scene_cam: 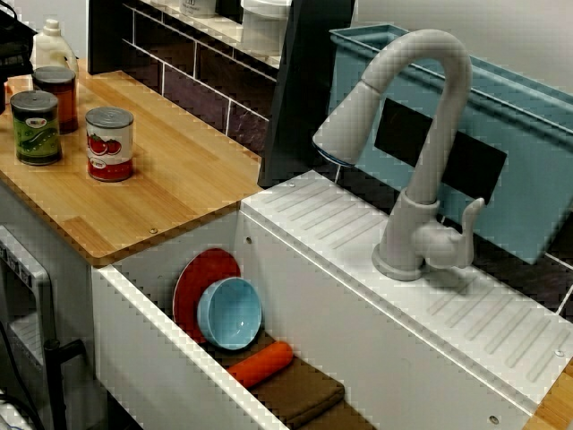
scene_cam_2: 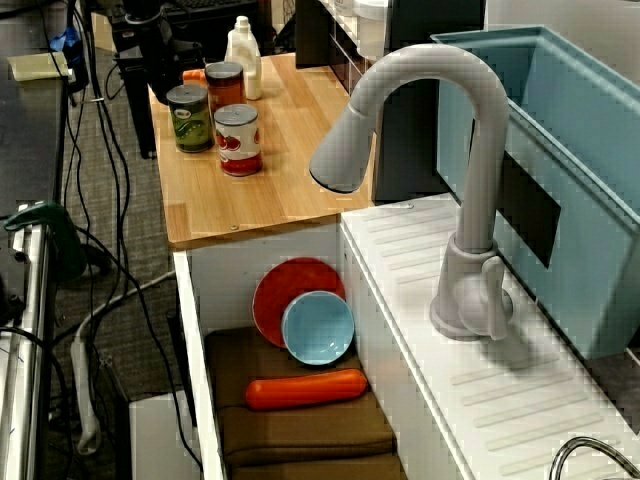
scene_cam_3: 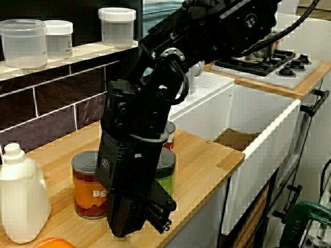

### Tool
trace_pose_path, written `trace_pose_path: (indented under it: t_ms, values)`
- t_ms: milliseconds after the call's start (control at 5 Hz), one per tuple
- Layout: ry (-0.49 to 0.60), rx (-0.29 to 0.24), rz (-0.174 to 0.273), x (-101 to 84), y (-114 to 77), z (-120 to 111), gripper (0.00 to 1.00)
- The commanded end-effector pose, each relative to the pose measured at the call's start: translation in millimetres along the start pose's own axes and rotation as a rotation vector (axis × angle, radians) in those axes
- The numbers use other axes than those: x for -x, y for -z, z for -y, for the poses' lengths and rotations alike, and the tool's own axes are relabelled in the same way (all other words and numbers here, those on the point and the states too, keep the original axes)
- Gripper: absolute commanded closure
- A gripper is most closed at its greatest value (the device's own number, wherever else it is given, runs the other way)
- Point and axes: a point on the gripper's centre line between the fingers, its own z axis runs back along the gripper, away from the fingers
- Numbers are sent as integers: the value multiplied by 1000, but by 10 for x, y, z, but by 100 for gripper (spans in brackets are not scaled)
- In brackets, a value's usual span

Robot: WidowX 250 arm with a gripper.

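View from the sink's side: on the wooden counter [scene_cam: 183, 184] stand a green-labelled can [scene_cam: 36, 127], a tomato can [scene_cam: 109, 143] and an orange-labelled can [scene_cam: 55, 97], with a white bottle [scene_cam: 51, 45] behind them. In the sink [scene_cam: 148, 354], a red plate [scene_cam: 201, 273] leans against the end wall, a blue bowl [scene_cam: 230, 312] is tilted against the plate, and a carrot [scene_cam: 260, 363] lies on a brown cloth [scene_cam: 304, 394]. A grey faucet [scene_cam: 421, 152] arches over the ribbed deck, in front of a blue bin [scene_cam: 519, 170]. View along the sink: the same three cans cluster near the counter's far end and the carrot lies crosswise just below the bowl. View from the counter's end: the black arm reaches down so that the gripper [scene_cam_3: 140, 225] hangs low over the counter, directly in front of the orange-labelled and green-labelled cans and hiding part of each. Contact with either cannot be told, nor whether the fingers are spread or pressed together. The white bottle stands to the side, clear jars [scene_cam_3: 23, 44] line the tiled ledge, and a stove [scene_cam_3: 279, 64] lies beyond the sink.
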Motion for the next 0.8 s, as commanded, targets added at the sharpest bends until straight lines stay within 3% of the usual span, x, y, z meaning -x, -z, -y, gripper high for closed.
trace_pose_path:
  t_ms: [0,600]
  values:
    - [6,-2,37,4,-37,85,100]
    - [-30,-38,42,76,90,456,100]
